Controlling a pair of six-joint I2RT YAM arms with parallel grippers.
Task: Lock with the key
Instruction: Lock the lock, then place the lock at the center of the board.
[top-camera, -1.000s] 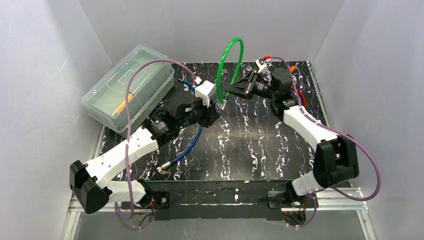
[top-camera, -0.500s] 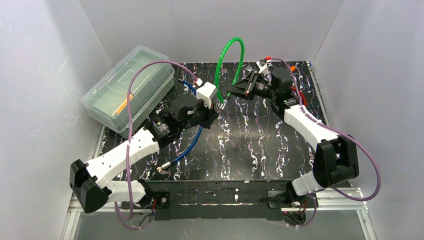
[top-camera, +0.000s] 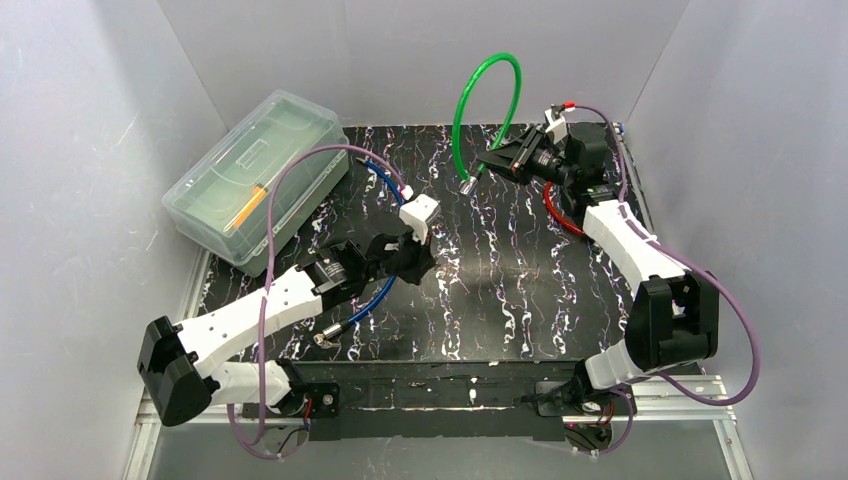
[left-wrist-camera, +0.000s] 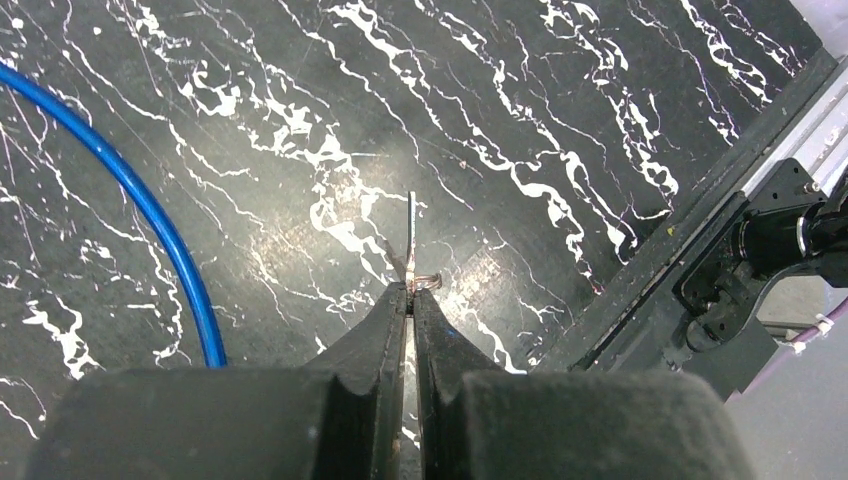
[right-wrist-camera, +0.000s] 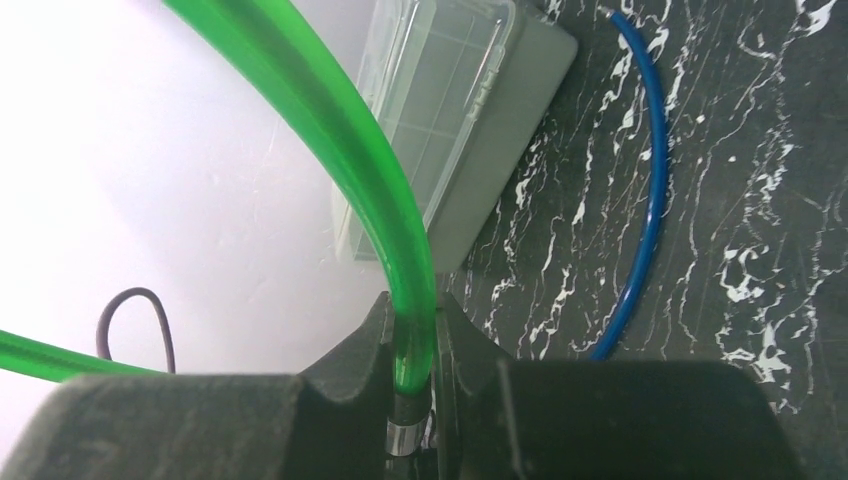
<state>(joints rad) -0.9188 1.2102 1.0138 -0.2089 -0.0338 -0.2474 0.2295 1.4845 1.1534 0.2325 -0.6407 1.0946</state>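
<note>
The key (left-wrist-camera: 410, 235) is a thin metal blade seen edge-on, with a small ring at its base. My left gripper (left-wrist-camera: 410, 292) is shut on it just above the black marbled table (top-camera: 500, 290), left of centre (top-camera: 425, 262). My right gripper (right-wrist-camera: 412, 305) is shut on the green cable lock (right-wrist-camera: 340, 130), gripping it beside its silver end fitting. In the top view that green cable (top-camera: 487, 68) loops up at the back of the table from the right gripper (top-camera: 500, 160). Its metal lock body hangs in the air, well apart from the key.
A blue cable (top-camera: 385, 285) lies under the left arm, also showing in the left wrist view (left-wrist-camera: 150, 210). A clear plastic box (top-camera: 262, 170) stands at the back left. A red cable (top-camera: 560, 215) lies under the right forearm. White walls enclose three sides.
The left gripper closed on the key and pulled back toward the near edge. The right gripper carried the green cable right and back, so the cable's lock body and the key moved apart.
</note>
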